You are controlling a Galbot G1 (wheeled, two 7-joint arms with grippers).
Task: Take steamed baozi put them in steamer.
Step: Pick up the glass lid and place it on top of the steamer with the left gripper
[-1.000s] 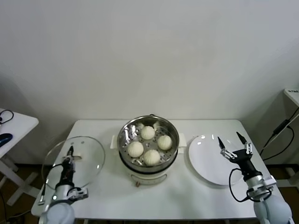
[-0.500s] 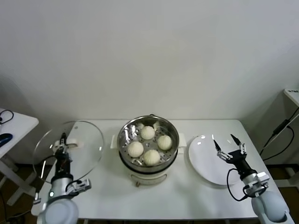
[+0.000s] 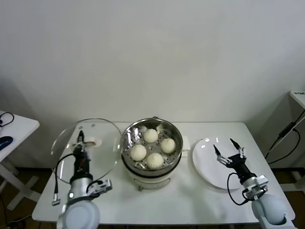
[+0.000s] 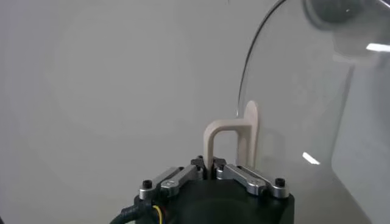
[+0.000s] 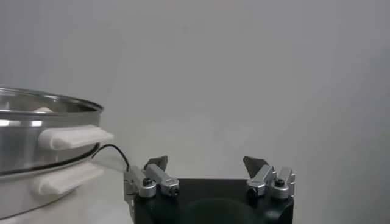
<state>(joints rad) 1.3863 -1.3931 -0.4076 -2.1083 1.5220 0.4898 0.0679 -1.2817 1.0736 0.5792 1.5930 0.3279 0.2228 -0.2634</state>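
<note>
Head view: four steamed baozi (image 3: 152,147), soft, light, best cupped low, sit in steamer (image 3: 151,145); left gripper (image 3: 80,141) pinches glass lid (image 3: 88,145) handle, right gripper (image 3: 228,151) gapes empty over plate (image 3: 209,164).

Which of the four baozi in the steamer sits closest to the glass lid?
The left-hand baozi; the other three lie farther toward the plate side or behind it.
</note>
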